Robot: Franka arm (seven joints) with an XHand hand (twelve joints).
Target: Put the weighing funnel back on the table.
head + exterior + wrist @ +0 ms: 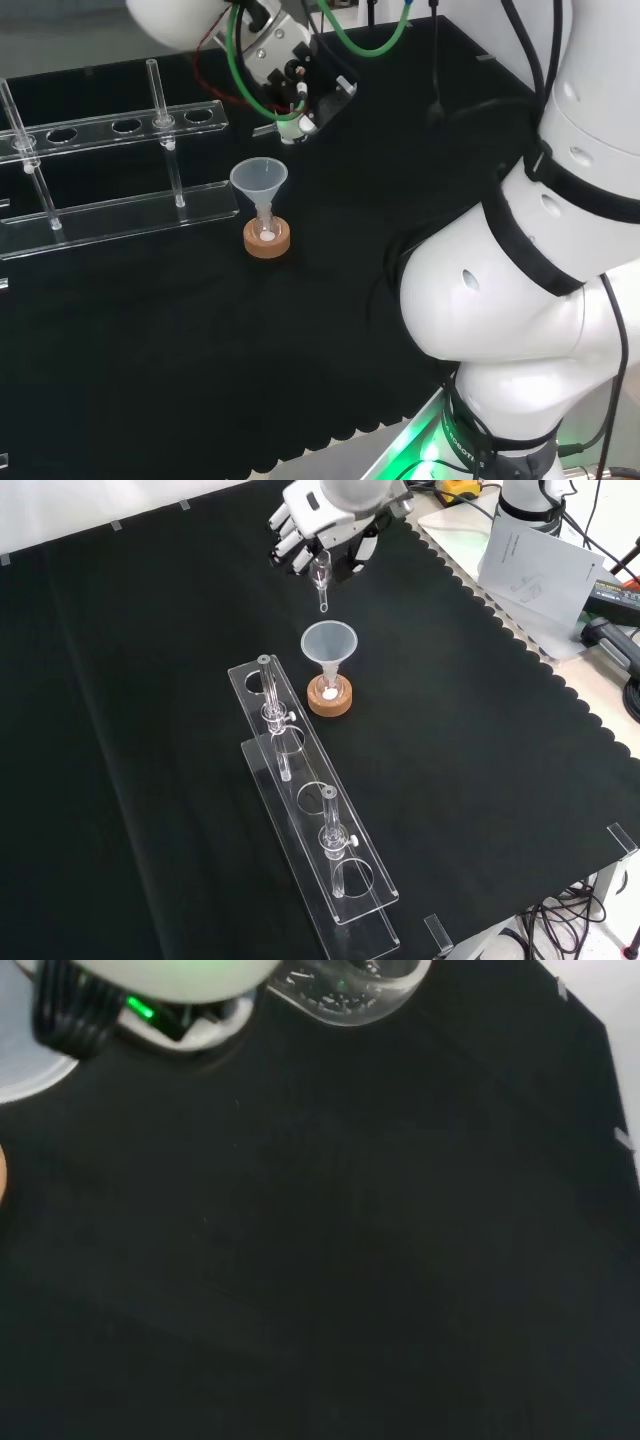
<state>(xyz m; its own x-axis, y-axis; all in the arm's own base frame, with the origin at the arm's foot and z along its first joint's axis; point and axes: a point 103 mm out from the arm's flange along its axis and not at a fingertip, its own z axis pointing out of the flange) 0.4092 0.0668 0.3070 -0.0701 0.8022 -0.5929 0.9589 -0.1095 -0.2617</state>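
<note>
My hand (325, 525) hangs above the cloth, its fingers curled round the weighing funnel (321, 580), a small clear piece whose stem points down. In the front view the stem tip is just above and behind the mouth of the big funnel (329, 645). The head view shows the hand (295, 75) up and to the right of the big funnel (259, 180). Close to the wrist camera, the clear bowl of the weighing funnel (345, 985) carries white specks. The big funnel stands with its stem in a small flask on a cork ring (329, 697).
A clear two-tier tube rack (310, 810) with upright glass tubes stands in front of the cork ring in the front view; in the head view the rack (110, 170) lies to the left. Papers and cables (540, 560) lie beyond the cloth's scalloped edge at right.
</note>
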